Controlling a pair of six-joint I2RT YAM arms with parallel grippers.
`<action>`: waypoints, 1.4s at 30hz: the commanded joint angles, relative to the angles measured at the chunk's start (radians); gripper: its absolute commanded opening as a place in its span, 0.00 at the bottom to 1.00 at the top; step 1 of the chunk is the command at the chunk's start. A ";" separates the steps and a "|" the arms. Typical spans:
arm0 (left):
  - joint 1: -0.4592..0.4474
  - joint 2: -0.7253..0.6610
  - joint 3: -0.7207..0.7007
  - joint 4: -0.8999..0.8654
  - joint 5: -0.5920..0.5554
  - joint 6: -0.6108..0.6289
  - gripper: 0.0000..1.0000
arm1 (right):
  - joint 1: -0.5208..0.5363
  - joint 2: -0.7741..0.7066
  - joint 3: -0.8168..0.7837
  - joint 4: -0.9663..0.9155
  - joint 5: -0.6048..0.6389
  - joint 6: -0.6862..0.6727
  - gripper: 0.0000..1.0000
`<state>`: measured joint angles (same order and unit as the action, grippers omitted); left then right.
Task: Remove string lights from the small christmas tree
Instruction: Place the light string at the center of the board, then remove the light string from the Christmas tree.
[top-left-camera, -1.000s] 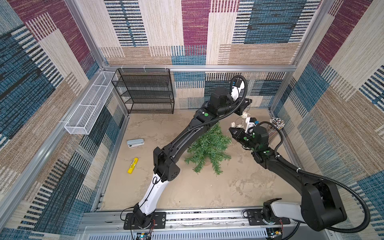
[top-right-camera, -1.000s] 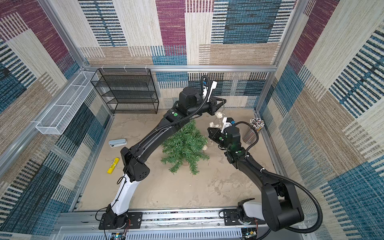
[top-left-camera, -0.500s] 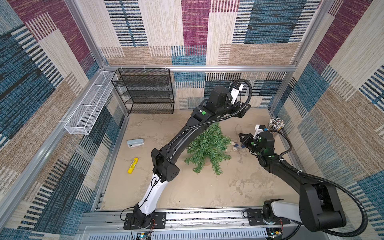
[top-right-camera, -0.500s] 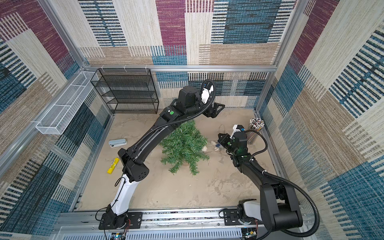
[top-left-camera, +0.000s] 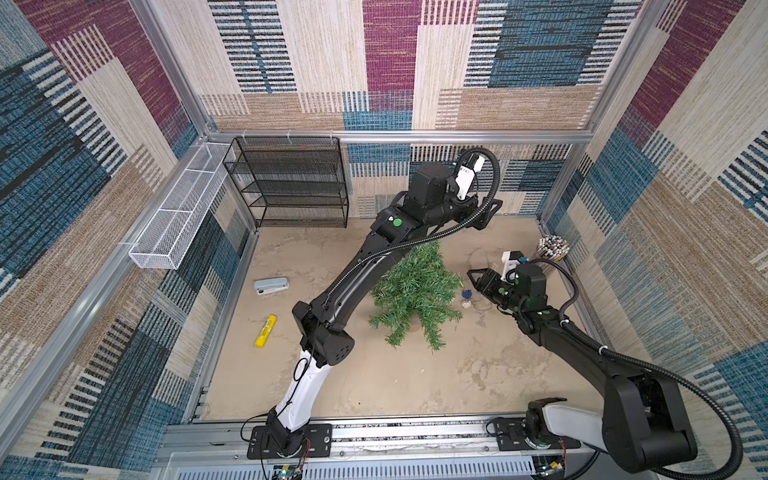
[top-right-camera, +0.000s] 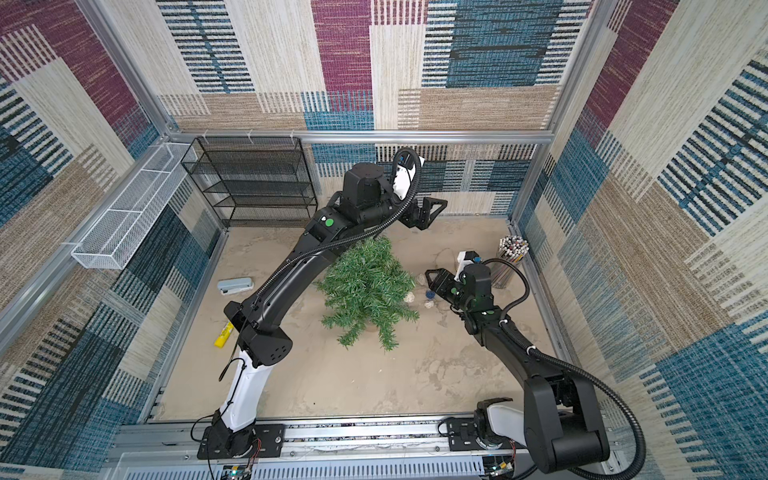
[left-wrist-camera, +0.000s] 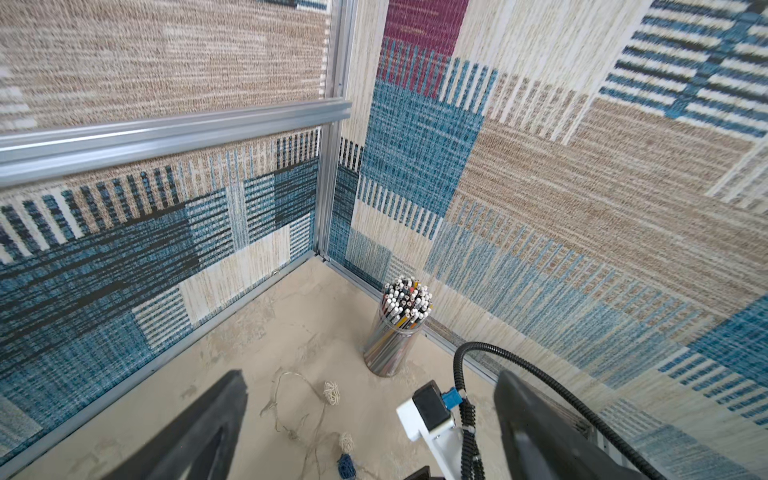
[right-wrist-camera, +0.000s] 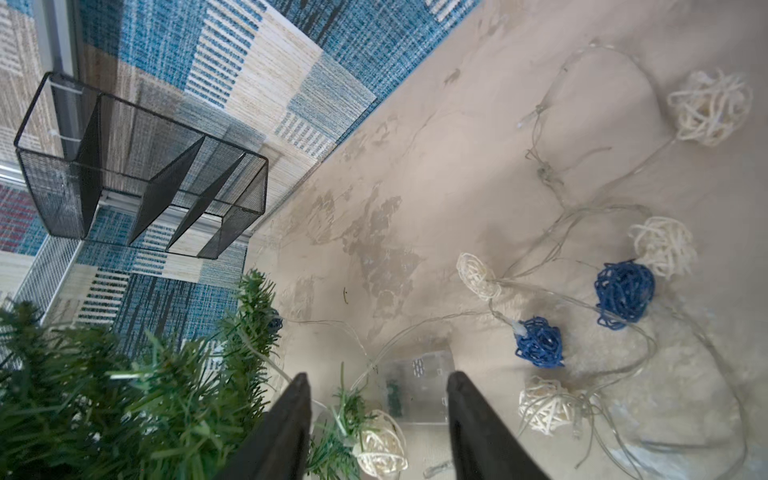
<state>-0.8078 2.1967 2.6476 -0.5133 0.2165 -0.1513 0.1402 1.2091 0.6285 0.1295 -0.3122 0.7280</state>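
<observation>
While lights are lying loose:
String lights (right-wrist-camera: 623, 295): sprawling on the floor beside the small christmas tree (top-left-camera: 415, 291).
Left gripper (top-right-camera: 430, 210): hanging spread, empty.
Right gripper (right-wrist-camera: 378, 424): gaping, gripping nothing.

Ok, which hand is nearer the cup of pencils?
Right. The right hand sits low by the tree, near the pencil cup; the left hand is raised near the back wall.
</observation>
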 joint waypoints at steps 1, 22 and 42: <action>0.001 -0.034 0.001 0.000 0.030 -0.003 0.97 | -0.012 -0.017 0.023 -0.138 0.060 -0.089 0.69; 0.004 -0.091 0.017 -0.006 0.080 -0.021 0.99 | -0.039 0.118 0.069 -0.235 -0.070 -0.130 0.78; 0.089 -0.564 -0.637 -0.031 -0.149 0.097 0.99 | 0.030 0.422 0.181 -0.126 -0.113 -0.096 0.81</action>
<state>-0.7280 1.6688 2.0682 -0.5652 0.0940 -0.0574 0.1738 1.6028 0.7807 -0.0849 -0.3992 0.5900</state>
